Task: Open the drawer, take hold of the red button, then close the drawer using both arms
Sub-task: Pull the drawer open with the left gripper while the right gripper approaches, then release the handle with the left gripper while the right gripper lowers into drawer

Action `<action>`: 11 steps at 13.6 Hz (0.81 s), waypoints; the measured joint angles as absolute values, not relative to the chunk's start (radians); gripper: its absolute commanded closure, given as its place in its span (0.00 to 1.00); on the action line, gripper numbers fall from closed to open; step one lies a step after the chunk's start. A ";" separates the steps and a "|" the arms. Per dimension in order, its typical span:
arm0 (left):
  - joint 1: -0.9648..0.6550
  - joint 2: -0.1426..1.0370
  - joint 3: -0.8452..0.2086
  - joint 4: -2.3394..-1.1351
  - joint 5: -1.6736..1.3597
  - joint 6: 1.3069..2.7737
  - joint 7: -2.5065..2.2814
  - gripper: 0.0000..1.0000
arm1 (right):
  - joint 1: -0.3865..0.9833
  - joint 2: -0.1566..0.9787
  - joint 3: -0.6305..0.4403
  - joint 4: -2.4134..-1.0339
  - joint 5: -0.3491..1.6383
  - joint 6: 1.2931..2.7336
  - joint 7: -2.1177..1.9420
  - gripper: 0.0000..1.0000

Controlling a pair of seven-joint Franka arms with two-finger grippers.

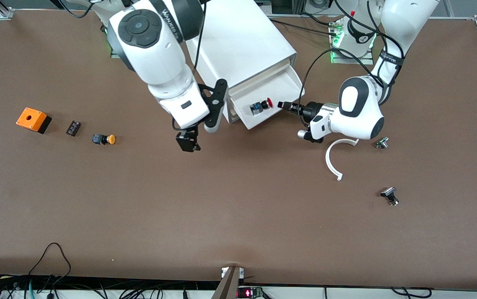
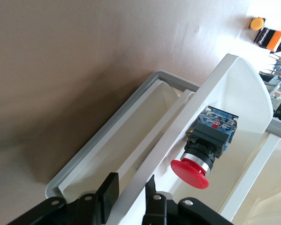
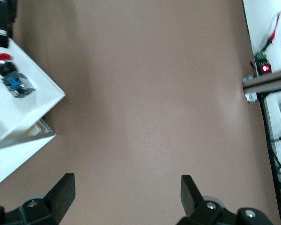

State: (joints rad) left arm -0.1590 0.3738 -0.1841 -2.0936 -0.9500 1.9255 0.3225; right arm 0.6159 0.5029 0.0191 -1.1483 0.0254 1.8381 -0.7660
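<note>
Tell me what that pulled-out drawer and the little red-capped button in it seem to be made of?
The drawer looks like smooth white plastic: thin molded walls, soft sheen. The button seems a mix: glossy red plastic cap, shiny metal-looking collar, blue and black plastic body. The collar could be chromed plastic.

Red-capped button [image 1: 260, 106] lying in open drawer [image 1: 275, 89]

Cabinet [image 1: 242, 45] top cut off; drawer [image 2: 234, 89] partly cropped.

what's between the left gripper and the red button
Only the drawer's white front wall, which the left gripper is shut on; the button lies just inside it, seen in the left wrist view.
</note>
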 measured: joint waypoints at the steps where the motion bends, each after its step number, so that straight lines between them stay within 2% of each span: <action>1: -0.159 0.374 -0.176 -2.088 -0.946 1.931 0.323 1.00 | 0.634 0.511 0.020 -1.142 0.025 1.840 -0.768 0.00; 3: -0.158 0.375 -0.153 -2.075 -0.942 1.937 0.323 1.00 | 0.664 0.531 0.028 -1.134 0.026 1.853 -0.814 0.00; 5: -0.158 0.377 -0.131 -2.062 -0.936 1.940 0.324 0.89 | 0.674 0.571 0.055 -1.119 0.026 1.860 -0.890 0.00; 6: -0.158 0.379 -0.125 -2.055 -0.927 1.940 0.324 0.65 | 0.675 0.594 0.068 -1.108 0.026 1.863 -0.920 0.00; 7: -0.158 0.379 -0.123 -2.051 -0.924 1.940 0.324 0.29 | 0.676 0.614 0.075 -1.098 0.026 1.866 -0.947 0.00; 8: -0.158 0.380 -0.120 -2.048 -0.923 1.957 0.314 0.00 | 0.678 0.628 0.079 -1.090 0.026 1.867 -0.968 0.00; 11: -0.155 0.379 -0.093 -2.029 -0.918 1.998 0.295 0.00 | 0.698 0.639 0.101 -1.079 0.026 1.866 -0.992 0.00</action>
State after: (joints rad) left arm -0.1552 0.3790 -0.0935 -2.0293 -0.9175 1.9983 0.2952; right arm 0.6984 0.6392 0.1015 -1.0787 0.0264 1.8664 -0.9922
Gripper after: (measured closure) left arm 0.507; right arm 0.000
